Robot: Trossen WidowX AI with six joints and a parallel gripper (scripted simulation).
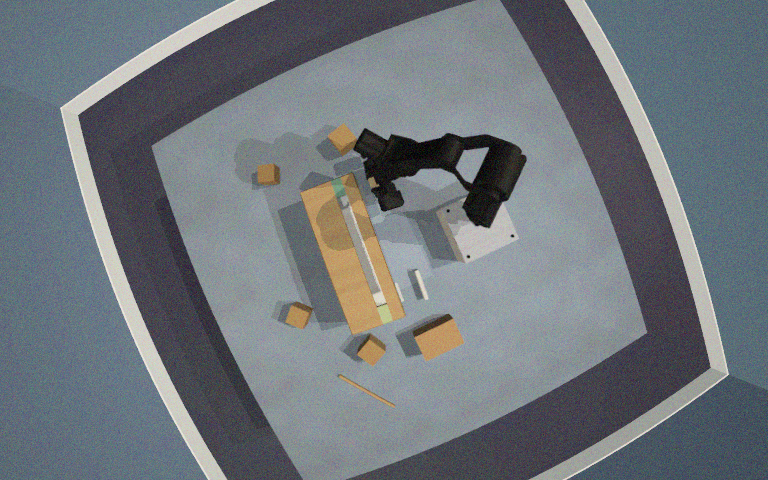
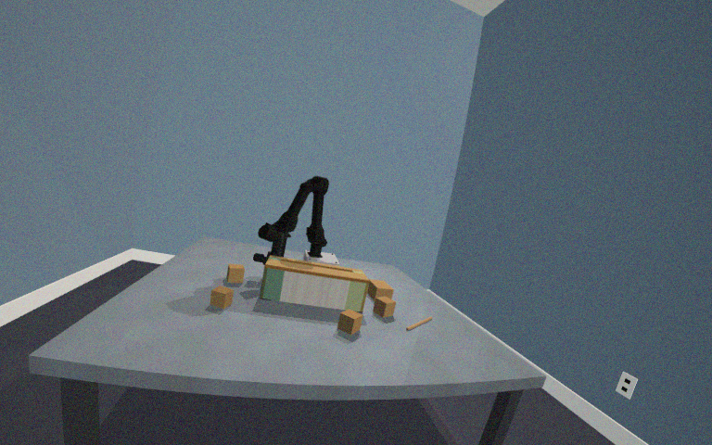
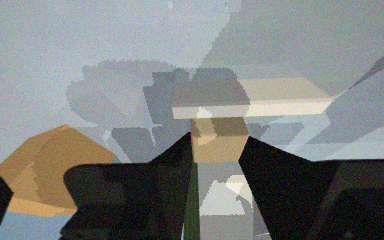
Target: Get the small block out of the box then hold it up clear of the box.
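The long tan-topped box (image 1: pixel 334 266) (image 2: pixel 314 290) lies in the middle of the table, with a green end near my arm. My gripper (image 1: pixel 378 186) (image 2: pixel 260 257) (image 3: pixel 212 136) is low beside that green end and is shut on the small tan block (image 1: pixel 372 182) (image 3: pixel 219 140). In the wrist view the block sits squarely between the two dark fingers. A pale flat bar shows just beyond it. I cannot tell whether the block touches the table.
A tan cube (image 1: pixel 341 138) (image 3: pixel 50 170) stands close to the gripper's left. More cubes (image 1: pixel 267 173) (image 1: pixel 298 314) (image 1: pixel 370 348), a larger tan block (image 1: pixel 437 336), a thin stick (image 1: pixel 366 390) and a small white piece (image 1: pixel 419 283) lie around the box. The arm's base plate (image 1: pixel 492 240) is on the right.
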